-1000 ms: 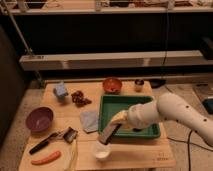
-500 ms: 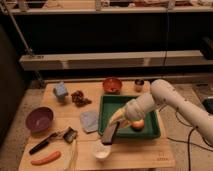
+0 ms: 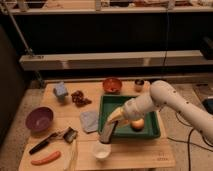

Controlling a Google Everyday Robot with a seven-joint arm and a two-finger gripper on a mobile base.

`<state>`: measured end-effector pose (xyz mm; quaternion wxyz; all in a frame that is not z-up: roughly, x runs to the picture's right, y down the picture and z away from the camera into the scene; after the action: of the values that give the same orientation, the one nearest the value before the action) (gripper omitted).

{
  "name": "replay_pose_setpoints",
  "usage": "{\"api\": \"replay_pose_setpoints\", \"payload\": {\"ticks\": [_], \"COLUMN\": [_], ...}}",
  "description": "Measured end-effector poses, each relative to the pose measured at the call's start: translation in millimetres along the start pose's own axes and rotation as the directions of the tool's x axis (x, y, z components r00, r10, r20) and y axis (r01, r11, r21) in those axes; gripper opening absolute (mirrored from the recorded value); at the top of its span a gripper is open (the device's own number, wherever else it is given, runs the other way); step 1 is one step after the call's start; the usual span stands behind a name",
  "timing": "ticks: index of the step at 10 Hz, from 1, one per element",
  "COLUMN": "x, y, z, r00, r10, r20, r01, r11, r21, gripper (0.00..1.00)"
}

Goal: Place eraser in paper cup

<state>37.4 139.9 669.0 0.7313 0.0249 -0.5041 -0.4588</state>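
Observation:
The paper cup (image 3: pixel 101 150) is small, round and white, and it stands near the table's front edge. The eraser (image 3: pixel 107 133) is a dark grey elongated block. It hangs tilted, with its lower end just above the cup's rim. My gripper (image 3: pixel 114 121) is shut on the eraser's upper end, at the front left corner of the green tray (image 3: pixel 150 133). The white arm (image 3: pixel 160 100) reaches in from the right across the tray.
An orange fruit (image 3: pixel 137 124) lies in the tray. A grey-blue square pad (image 3: pixel 90 120) lies left of it. A purple bowl (image 3: pixel 39 119), a black-handled tool (image 3: pixel 44 142) and an orange stick (image 3: pixel 46 158) are at the left. A red bowl (image 3: pixel 112 85) and a small dark cup (image 3: pixel 139 85) stand at the back.
The arm has swung a little leftward over the tray. The eraser stays in the gripper, its lower end still just above the cup.

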Motion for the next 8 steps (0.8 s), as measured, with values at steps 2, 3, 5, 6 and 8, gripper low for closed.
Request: {"api": "replay_pose_setpoints", "payload": {"ticks": [2,3,5,6,8], "x": [19.1,29.8,36.3,35.8,35.2], "y": [-8.3,-13.0,-12.5,-11.4,-10.2], "z": [-0.4,0.3,1.8,1.3,1.8], "r00": [0.971,0.947,0.905,0.888,0.87], "r10": [-0.187,-0.276,-0.4,-0.437,-0.475], "r20": [-0.148,-0.164,-0.148,-0.141,-0.134], "r01": [0.189,0.283,0.415,0.455,0.492], "r11": [0.982,0.959,0.905,0.88,0.854], "r21": [0.005,0.018,0.094,0.134,0.17], "gripper": [0.0,0.0,0.0,0.0,0.0]}}
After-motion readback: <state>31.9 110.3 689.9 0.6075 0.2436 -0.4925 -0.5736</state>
